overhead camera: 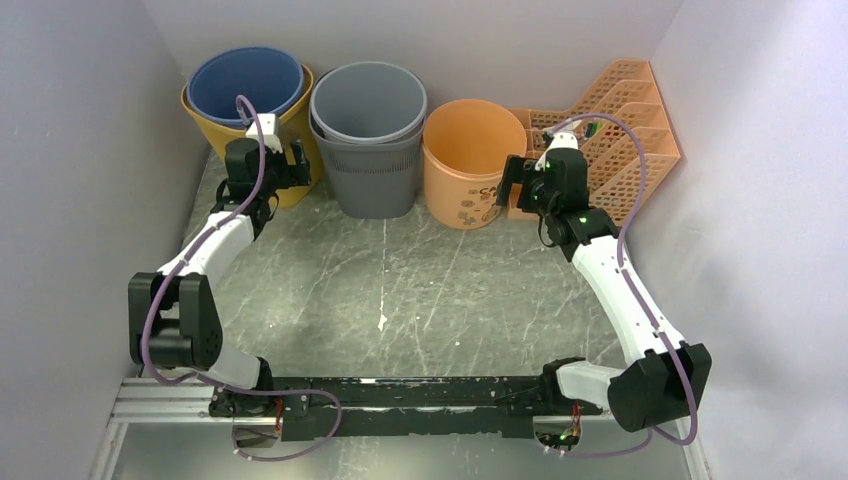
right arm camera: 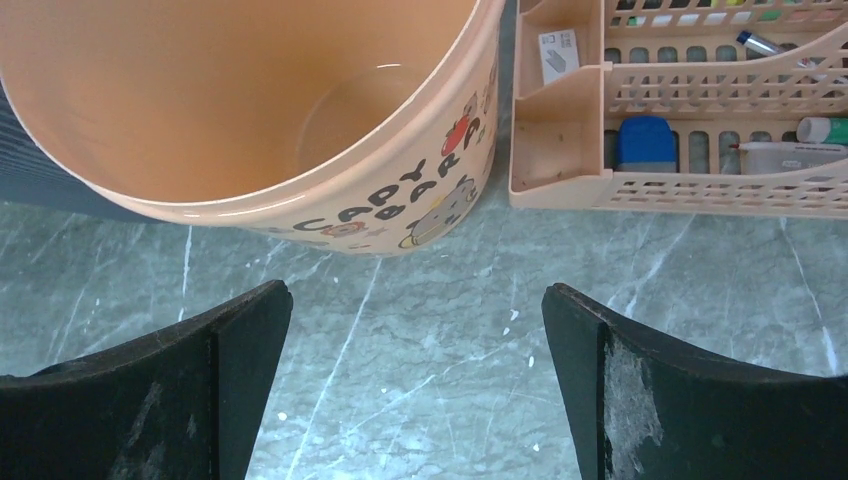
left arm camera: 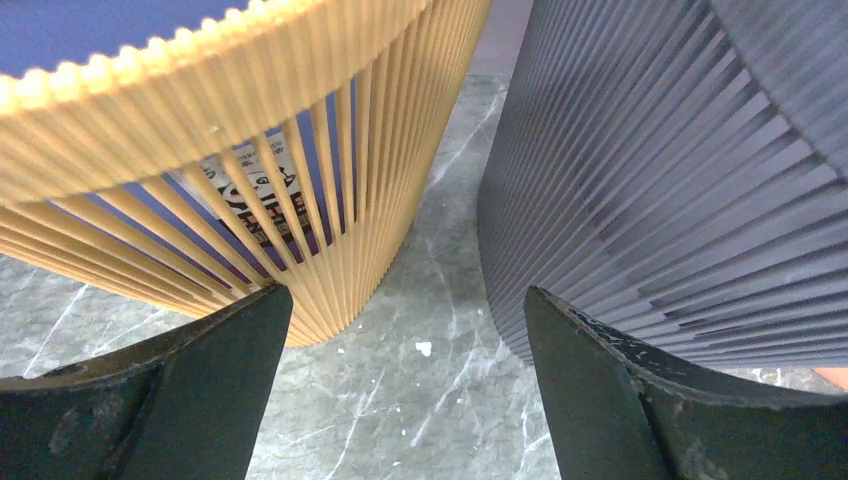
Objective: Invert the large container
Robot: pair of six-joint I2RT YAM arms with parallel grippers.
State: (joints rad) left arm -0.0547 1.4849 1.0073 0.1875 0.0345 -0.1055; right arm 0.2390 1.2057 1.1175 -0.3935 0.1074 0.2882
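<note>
Right wrist: on the peach bucket point(right arm camera: 250, 110) I read coloured cartoon lettering, roughly "CAPY" over "BARA", bent around the wall | left wrist: printed sticker point(left arm camera: 255, 200) behind the yellow basket point(left arm camera: 200, 130) slats, words I cannot make out | top view: nothing legible to me

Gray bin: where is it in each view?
Top external: the gray bin is in the back row, middle.
Left wrist: it fills the right side, beside the yellow basket.
Right wrist: dark sliver at left edge, behind the peach bucket.
Shared landmark: marbled tabletop.
</note>
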